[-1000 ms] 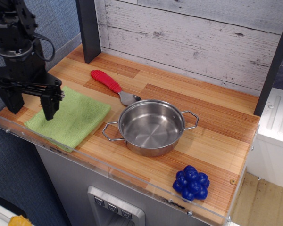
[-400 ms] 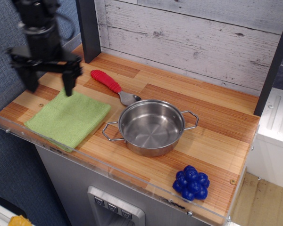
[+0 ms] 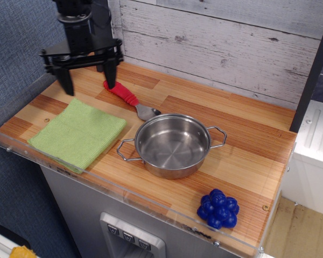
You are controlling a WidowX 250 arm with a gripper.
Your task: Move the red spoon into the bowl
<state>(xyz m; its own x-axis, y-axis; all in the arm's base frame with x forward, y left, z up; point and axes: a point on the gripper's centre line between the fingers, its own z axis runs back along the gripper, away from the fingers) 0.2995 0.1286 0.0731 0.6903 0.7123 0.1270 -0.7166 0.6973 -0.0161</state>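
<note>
Since earlier, gripper (image 3: 88, 83) is travelling from over green cloth (image 3: 78, 132) toward red spoon (image 3: 126, 97), jaws spread wide for straddling handle; bowl (image 3: 172, 145) is waiting empty.

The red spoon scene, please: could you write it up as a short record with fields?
red spoon: flat on the counter, metal end beside the bowl's rim, not inside
bowl: upright, nothing in it
gripper: jaws open, above the spoon's handle end, holding nothing
green cloth: flat, left of the bowl
blue ball cluster: front right, apart from the bowl
</note>
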